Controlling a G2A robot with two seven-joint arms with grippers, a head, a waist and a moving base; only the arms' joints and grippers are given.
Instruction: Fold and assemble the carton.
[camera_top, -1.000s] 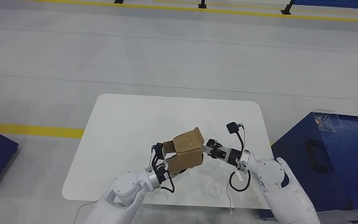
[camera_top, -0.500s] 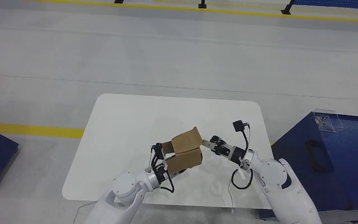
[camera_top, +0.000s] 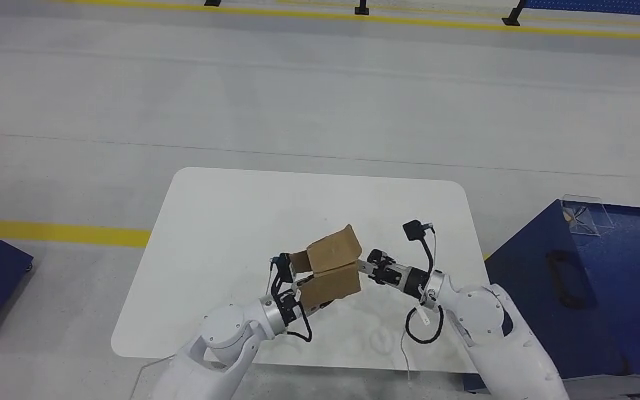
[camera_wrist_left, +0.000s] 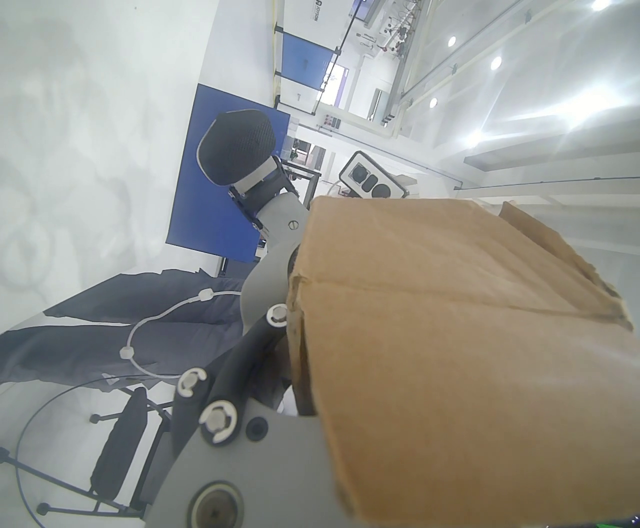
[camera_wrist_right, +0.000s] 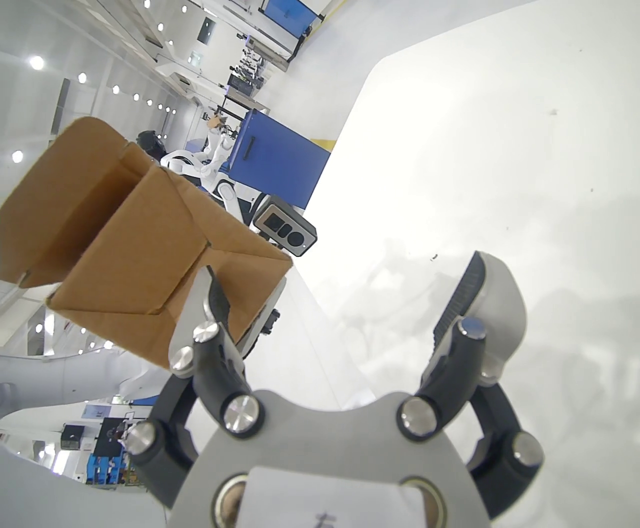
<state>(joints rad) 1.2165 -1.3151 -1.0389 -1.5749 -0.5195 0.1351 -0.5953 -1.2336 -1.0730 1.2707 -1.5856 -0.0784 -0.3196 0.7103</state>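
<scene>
A brown carton (camera_top: 332, 266), partly folded with one flap standing up, hangs well above the white table (camera_top: 230, 215). My left gripper (camera_top: 291, 273) is shut on its near-left end. In the left wrist view the carton (camera_wrist_left: 450, 340) covers one side, and one black-padded finger (camera_wrist_left: 235, 147) sticks out beside it. My right gripper (camera_top: 371, 261) is open at the carton's right edge. In the right wrist view the carton (camera_wrist_right: 125, 235) shows an end closed by folded flaps, with one of the fingers (camera_wrist_right: 210, 300) against the carton's corner and the other over bare table.
A blue cabinet (camera_top: 570, 275) stands just off the table's right edge. A yellow floor line (camera_top: 70, 234) runs on the left. The far half and the left side of the table offer free room.
My right gripper drew back from the carton and up a little, then came back to its right edge. The left gripper and the carton have hardly moved.
</scene>
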